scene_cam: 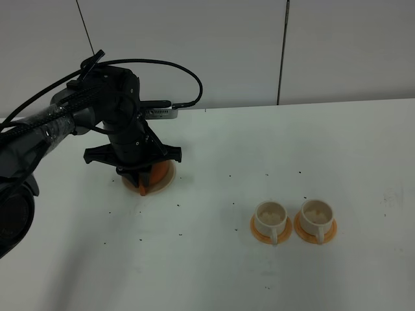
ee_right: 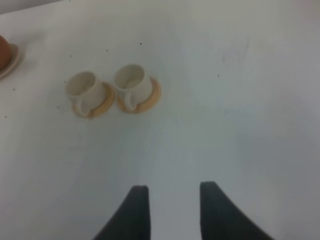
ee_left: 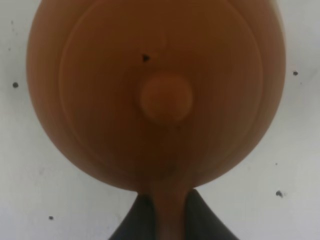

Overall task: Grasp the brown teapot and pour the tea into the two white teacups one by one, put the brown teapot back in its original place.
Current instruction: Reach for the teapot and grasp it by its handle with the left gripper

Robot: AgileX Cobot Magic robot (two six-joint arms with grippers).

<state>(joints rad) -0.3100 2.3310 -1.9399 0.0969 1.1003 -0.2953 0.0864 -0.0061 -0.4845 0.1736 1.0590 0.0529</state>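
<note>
The left hand [ee_left: 169,197] is clenched on the handle of the brown teapot [ee_left: 155,90] (directly beneath it); the right hand [ee_right: 173,187] hangs released.

The room above the brown teapot [scene_cam: 152,175] is being blocked by the left hand [ee_left: 169,220], whose fingers [ee_left: 142,222] are being pressed onto the teapot's loop handle [ee_left: 169,197], and by its arm [scene_cam: 65,123], which is being stretched away from the teapot on the side opposite the two white teacups [scene_cam: 270,217]. A wide bare stretch of bench [scene_cam: 214,272] is being offered between the teapot and the teacups. The teacups are being shown just beside each other on their orange saucers [scene_cam: 266,236], with hardly any gap between them. Beyond the teacups from the teapot, open bench is being overlooked by the right hand [ee_right: 172,192], its jaws being held apart.
</note>
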